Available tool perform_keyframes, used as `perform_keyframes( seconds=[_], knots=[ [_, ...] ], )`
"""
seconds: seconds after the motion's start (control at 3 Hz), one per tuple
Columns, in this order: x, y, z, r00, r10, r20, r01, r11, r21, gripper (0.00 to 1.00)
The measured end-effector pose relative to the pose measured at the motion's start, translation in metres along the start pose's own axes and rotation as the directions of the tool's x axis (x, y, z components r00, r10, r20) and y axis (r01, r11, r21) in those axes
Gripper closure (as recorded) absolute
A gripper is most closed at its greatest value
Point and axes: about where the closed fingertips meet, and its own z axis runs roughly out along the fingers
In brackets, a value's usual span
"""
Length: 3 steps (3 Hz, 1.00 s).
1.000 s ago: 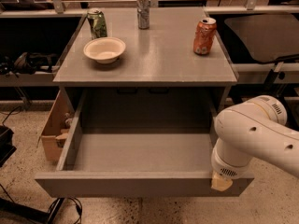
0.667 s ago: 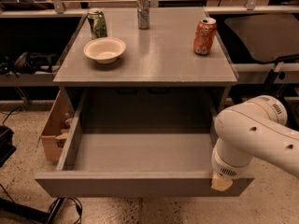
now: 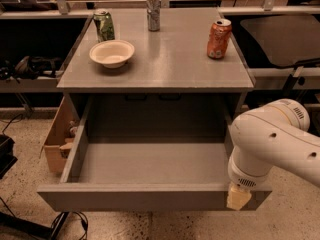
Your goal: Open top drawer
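The top drawer [image 3: 150,196] of the grey cabinet stands pulled far out toward me, its deep grey box interior [image 3: 150,161] bare. My white arm [image 3: 272,141] comes in from the right and bends down over the drawer's front right corner. The gripper [image 3: 238,199] sits at that corner, at the top edge of the flat front; only a pale yellowish piece of it shows, the rest is hidden behind the arm's wrist.
On the cabinet top [image 3: 165,59] stand a white bowl [image 3: 112,52], a green can [image 3: 104,25], a silver can [image 3: 153,5] and an orange can [image 3: 219,32]. A cardboard box [image 3: 57,139] leans at the cabinet's left. Cables [image 3: 60,221] lie on the floor.
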Motion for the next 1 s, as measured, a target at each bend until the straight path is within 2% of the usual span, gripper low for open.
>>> perform_keyframes(
  seconds=[0.33, 0.67, 1.0],
  knots=[
    [0.007, -0.023, -0.038, 0.999, -0.036, -0.013, 0.036, 0.9994, 0.004, 0.00],
    [0.027, -0.053, -0.104, 0.998, -0.056, -0.028, 0.056, 0.9984, 0.005, 0.00],
    [0.055, -0.075, -0.169, 0.998, -0.040, -0.051, 0.040, 0.9992, 0.003, 0.00]
  ],
)
